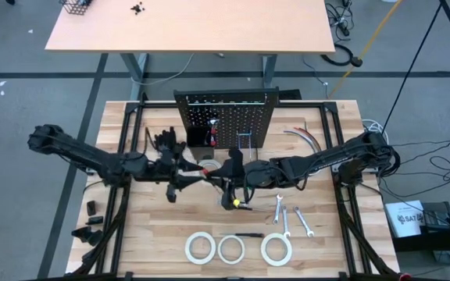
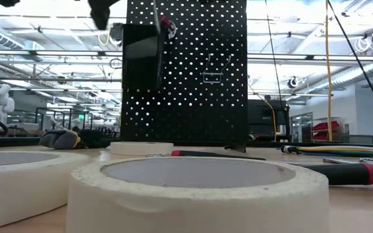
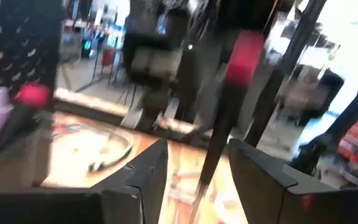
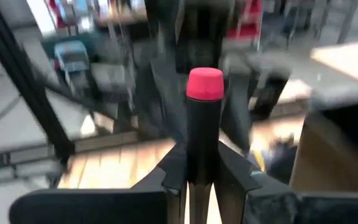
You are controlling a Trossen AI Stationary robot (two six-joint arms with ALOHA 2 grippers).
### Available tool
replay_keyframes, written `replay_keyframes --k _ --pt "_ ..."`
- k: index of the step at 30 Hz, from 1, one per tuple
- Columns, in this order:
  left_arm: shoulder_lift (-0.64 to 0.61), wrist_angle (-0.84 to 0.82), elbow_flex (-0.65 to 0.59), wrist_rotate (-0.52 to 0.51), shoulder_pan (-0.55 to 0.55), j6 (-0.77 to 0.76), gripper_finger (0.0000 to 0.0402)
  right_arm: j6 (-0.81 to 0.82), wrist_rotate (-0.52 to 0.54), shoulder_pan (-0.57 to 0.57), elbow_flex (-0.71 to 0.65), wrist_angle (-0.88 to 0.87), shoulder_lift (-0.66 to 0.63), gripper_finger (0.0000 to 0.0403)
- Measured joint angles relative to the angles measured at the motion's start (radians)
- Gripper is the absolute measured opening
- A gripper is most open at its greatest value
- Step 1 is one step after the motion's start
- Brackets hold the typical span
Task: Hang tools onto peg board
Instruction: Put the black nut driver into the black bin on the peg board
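Right gripper (image 4: pixel 201 177) at mid-tabletop, just near of the peg board (image 1: pixel 226 117), pinching a red-capped black-handled screwdriver (image 4: pixel 202 124) between its fingers (image 4: pixel 174 174), handle upright with the red cap standing above the fingertips. Left gripper (image 3: pixel 197 180) just to the left of it, fingers (image 3: pixel 148 171) spread wide apart, with the same screwdriver's thin shaft running through the gap and touching neither finger as far as can be told. Both arms meeting in front of the board, the left reaching in from the left edge, the right from the right edge.

Peg board upright at the far middle of the tabletop (image 1: pixel 155 226), with a small black bin (image 2: pixel 140 57) at its left and a red-handled tool already in there. Three white tape rolls (image 1: pixel 230 248) in a row at the near edge, well apart from both grippers. Three silver wrenches (image 1: pixel 291 218) lying near and right of the right gripper. Another screwdriver (image 2: pixel 342 172) flat on the tabletop at the right in the low view. Black gloves (image 1: pixel 166 142) left of the board; curved hoses (image 1: pixel 303 136) to its right.
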Motion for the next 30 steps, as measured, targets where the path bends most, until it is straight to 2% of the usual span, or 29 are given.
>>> replay_keyframes --k 6,9,13,17,23,30 --pt "-0.229 -0.318 -0.002 -0.066 -0.001 -0.054 0.0174 -0.132 0.076 -0.028 0.074 0.008 -0.002 0.0045" --pt "-0.295 -0.414 -0.002 -0.08 -0.002 -0.093 0.0175 -0.219 0.113 -0.05 0.083 0.123 -0.001 0.0045" --pt "-0.322 -0.416 -0.002 -0.08 -0.002 -0.103 0.0175 -0.336 0.135 -0.085 0.086 0.29 0.032 0.0045" --pt "-0.316 -0.419 -0.002 -0.081 -0.002 -0.103 0.0175 -0.416 0.132 -0.122 0.082 0.355 0.084 0.0045" --pt "-0.315 -0.417 -0.002 -0.081 -0.002 -0.105 0.0176 -0.428 0.156 -0.145 0.081 0.358 0.114 0.0045" --pt "-0.315 -0.421 -0.002 -0.081 -0.002 -0.104 0.0176 -0.46 0.163 -0.146 0.091 0.402 0.087 0.0045"
